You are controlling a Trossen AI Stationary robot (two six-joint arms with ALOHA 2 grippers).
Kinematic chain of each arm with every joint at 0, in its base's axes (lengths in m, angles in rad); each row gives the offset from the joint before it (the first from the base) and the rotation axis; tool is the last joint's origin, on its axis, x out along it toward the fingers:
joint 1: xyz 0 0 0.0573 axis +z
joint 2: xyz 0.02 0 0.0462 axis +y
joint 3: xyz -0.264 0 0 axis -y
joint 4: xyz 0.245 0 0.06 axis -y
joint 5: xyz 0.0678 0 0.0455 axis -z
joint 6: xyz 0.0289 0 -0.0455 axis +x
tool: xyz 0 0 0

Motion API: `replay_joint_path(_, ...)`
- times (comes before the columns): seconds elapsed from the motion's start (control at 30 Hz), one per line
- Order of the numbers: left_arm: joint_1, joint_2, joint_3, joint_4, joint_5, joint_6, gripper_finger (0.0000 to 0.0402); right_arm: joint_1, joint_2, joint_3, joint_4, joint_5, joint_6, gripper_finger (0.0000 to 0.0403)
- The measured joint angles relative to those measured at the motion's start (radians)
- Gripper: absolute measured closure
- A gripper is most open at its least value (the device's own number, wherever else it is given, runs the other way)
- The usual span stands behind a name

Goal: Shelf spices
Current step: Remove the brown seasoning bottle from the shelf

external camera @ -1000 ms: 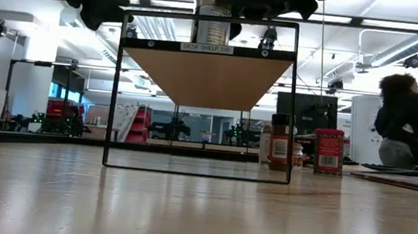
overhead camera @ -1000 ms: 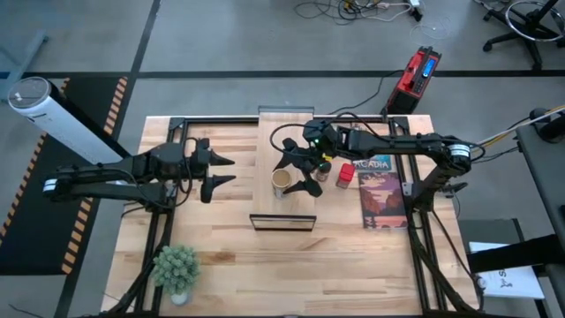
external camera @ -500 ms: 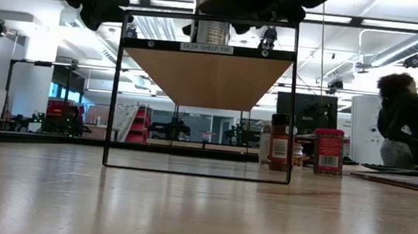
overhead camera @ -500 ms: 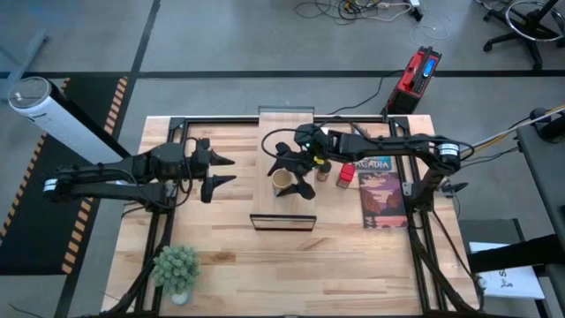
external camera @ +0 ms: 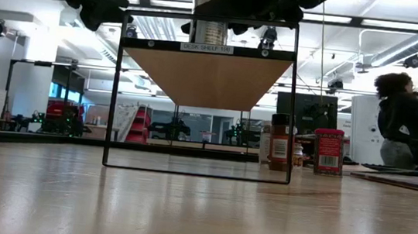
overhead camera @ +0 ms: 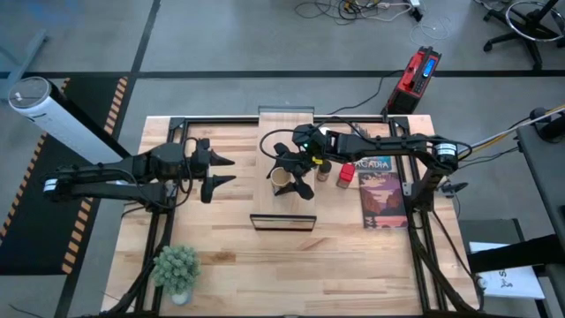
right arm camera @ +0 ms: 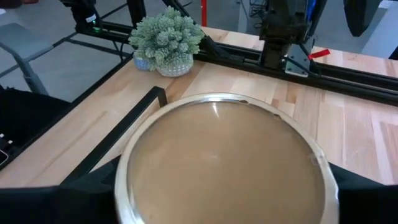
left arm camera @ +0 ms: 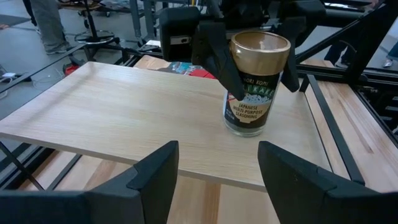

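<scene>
**Tan-topped jar standing on the shelf, right gripper around it**

The tan-topped jar (left arm camera: pixel 255 84) stood upright on the pale shelf (left arm camera: pixel 124 118), near its middle in the high view. The right gripper (overhead camera: pixel 291 172) was lowered over the jar, its fingers (left arm camera: pixel 214 53) on either side of the glass and at least one of them touching it; whether both had closed onto the jar could not be told. The left gripper (overhead camera: pixel 221 170) hung with fingers apart left of the shelf, well clear of it. The red tin (external camera: pixel 328 151) and the dark-lidded jar (external camera: pixel 279 142) stood on the table (overhead camera: pixel 229 256) just right of the shelf, beside the game box (overhead camera: pixel 381 196). A potted plant (overhead camera: pixel 176 267) sat near the table's front left corner.
</scene>
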Motion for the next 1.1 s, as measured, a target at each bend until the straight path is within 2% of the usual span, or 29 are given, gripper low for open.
replay_joint_path(0.3, 0.000, 0.000, 0.000, -0.003, 0.000, 0.000, 0.0191, 0.000, -0.009, -0.001, -0.008, 0.002, 0.000, 0.0149)
replay_joint_path(0.57, 0.000, 0.000, 0.000, -0.003, 0.000, 0.000, 0.0196, -0.010, -0.074, -0.002, -0.042, 0.002, -0.011, 0.0149)
replay_joint_path(1.1, 0.000, 0.000, 0.000, -0.007, 0.000, -0.005, 0.0197, -0.036, -0.268, -0.026, -0.413, 0.074, -0.015, 0.0149)
